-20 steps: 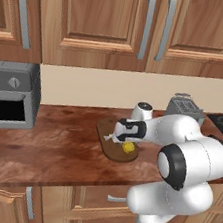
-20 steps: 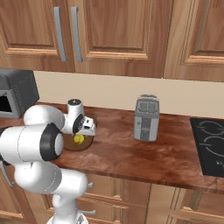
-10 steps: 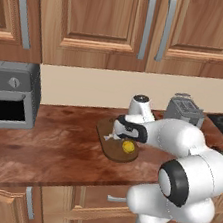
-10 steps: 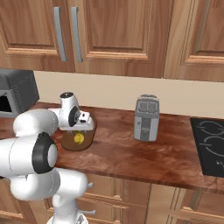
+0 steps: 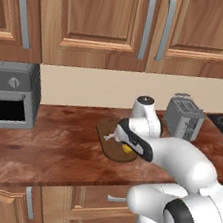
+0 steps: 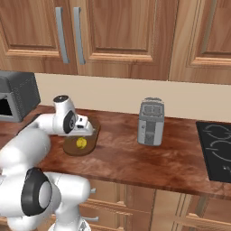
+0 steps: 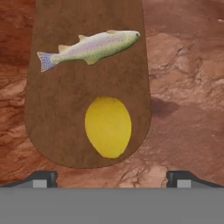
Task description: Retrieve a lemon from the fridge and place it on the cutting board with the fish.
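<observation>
The yellow lemon [image 7: 108,127] lies free on the near end of the dark brown cutting board [image 7: 57,100]. The silvery fish [image 7: 89,47] lies across the board beyond it. My gripper [image 7: 111,178] hangs above the board's near end, open, its fingertips [image 7: 43,177] wide apart and holding nothing. From the left base view the lemon [image 5: 126,148] sits on the board [image 5: 111,152] just under my hand, beside the fish [image 5: 111,136]. The right base view has the lemon [image 6: 81,142] on the board [image 6: 71,148] below the gripper [image 6: 86,130]. The fridge is out of view.
A grey toaster [image 5: 183,116] [image 6: 150,122] stands on the counter to the right of the board. A toaster oven [image 5: 6,99] [image 6: 19,94] sits at the far left. A black cooktop [image 6: 219,144] lies at the right end. Wooden cabinets hang above.
My hand has lifted a little away from the board while the arm's elbow swung round. The lemon stays where it lies on the board and the jaws remain open.
</observation>
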You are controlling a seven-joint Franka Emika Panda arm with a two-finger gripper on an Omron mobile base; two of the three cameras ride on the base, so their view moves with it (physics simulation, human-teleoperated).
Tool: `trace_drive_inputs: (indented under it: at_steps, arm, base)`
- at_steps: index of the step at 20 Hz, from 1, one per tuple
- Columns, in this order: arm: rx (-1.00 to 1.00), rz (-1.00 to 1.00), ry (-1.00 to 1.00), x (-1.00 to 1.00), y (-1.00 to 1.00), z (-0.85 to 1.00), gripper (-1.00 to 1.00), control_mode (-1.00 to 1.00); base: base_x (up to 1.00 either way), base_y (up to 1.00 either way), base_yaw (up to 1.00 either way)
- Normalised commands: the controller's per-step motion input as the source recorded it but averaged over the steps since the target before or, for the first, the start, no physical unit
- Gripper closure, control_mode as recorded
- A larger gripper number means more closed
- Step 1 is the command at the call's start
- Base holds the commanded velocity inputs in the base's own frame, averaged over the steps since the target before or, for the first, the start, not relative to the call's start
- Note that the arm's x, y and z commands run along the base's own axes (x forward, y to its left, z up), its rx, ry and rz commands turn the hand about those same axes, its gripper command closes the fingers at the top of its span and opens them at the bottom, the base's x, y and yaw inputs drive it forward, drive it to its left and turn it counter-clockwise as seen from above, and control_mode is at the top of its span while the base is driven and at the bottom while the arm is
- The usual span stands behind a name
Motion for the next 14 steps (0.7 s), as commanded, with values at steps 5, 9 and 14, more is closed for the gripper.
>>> trace_drive_inputs:
  at_steps: [5,9,14]
  arm:
    - [0.0,0.0,-0.1,-0.51,0.0,0.27,-1.0,-1.0]
    - [0.0,-0.02,-0.05,-0.45,0.0,0.24,-1.0,-1.0]
    - [0.0,-0.05,0.0,-0.13,-0.14,0.35,-1.0,-1.0]
  base:
    - [0.0,0.0,0.0]
    - [0.0,0.0,0.0]
    - [0.0,0.0,0.0]
